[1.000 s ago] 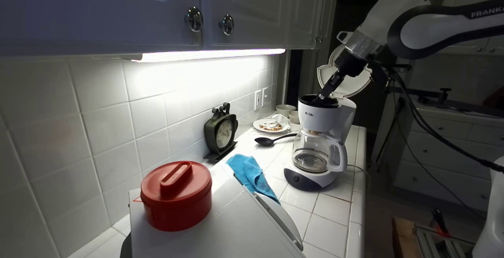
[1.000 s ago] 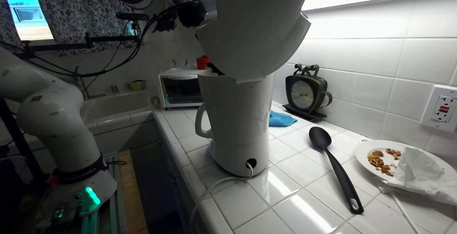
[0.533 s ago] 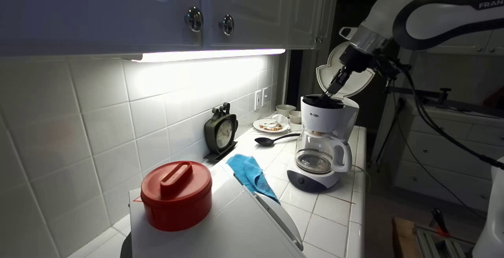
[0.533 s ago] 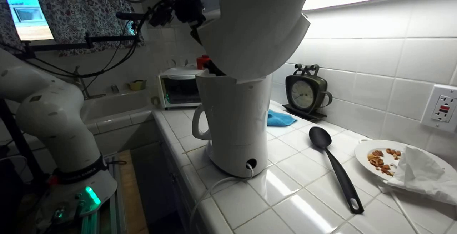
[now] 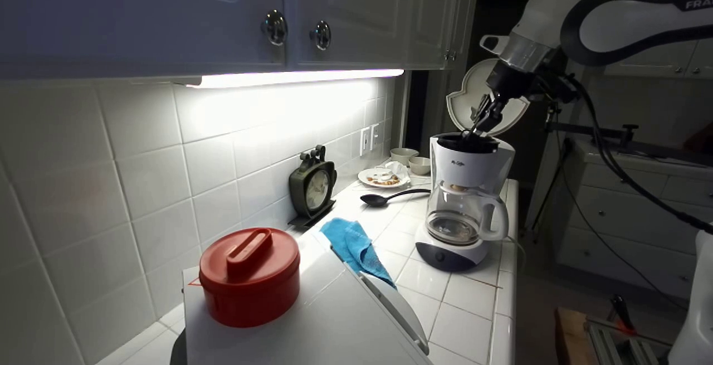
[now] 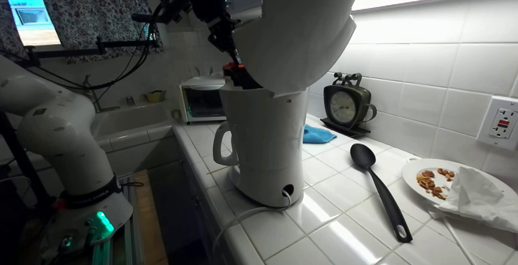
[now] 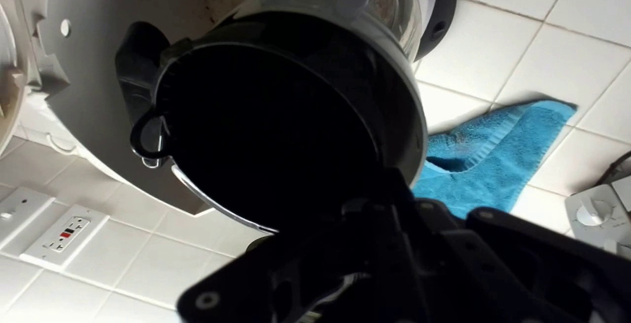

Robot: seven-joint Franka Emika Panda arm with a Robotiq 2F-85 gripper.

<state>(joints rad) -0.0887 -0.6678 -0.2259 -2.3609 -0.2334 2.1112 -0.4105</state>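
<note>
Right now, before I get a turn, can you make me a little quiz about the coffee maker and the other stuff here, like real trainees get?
1. True or false: the lid of the coffee maker is shut.
2. Pick one: where are the nuts?
a) On the blue cloth
b) On the plate
c) On the clock
3. Which part of the coffee maker is the gripper pointing down at?

Key:
1. False; the lid stands up, open.
2. b; a crumpled white paper is there with them.
3. The black basket in the open top.
</note>
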